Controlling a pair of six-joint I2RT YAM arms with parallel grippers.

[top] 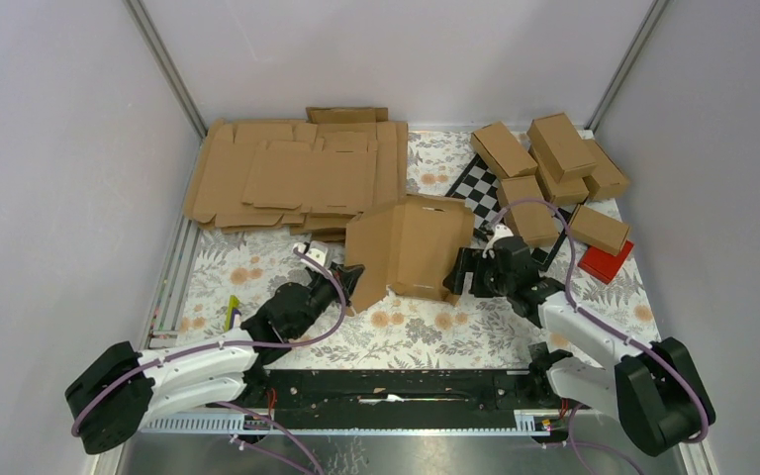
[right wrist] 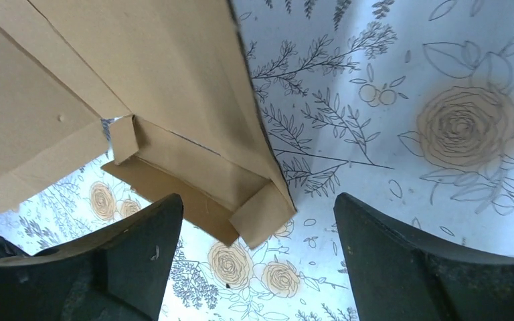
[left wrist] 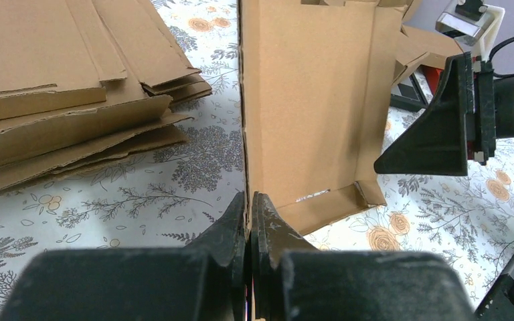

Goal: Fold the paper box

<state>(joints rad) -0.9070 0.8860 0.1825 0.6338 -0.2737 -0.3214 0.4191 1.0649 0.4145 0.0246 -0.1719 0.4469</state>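
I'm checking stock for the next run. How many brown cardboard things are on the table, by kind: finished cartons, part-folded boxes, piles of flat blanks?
Finished small cartons: 6 in view
Part-folded paper box: 1
Pile of flat blanks: 1 (its sheets cannot be counted)
Total: 8

Left gripper (left wrist: 248, 200) clamped; right gripper (right wrist: 258, 204) spread wide.

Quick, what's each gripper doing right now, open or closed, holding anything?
Left gripper: closed on an edge of the paper box.
Right gripper: open, holding nothing.
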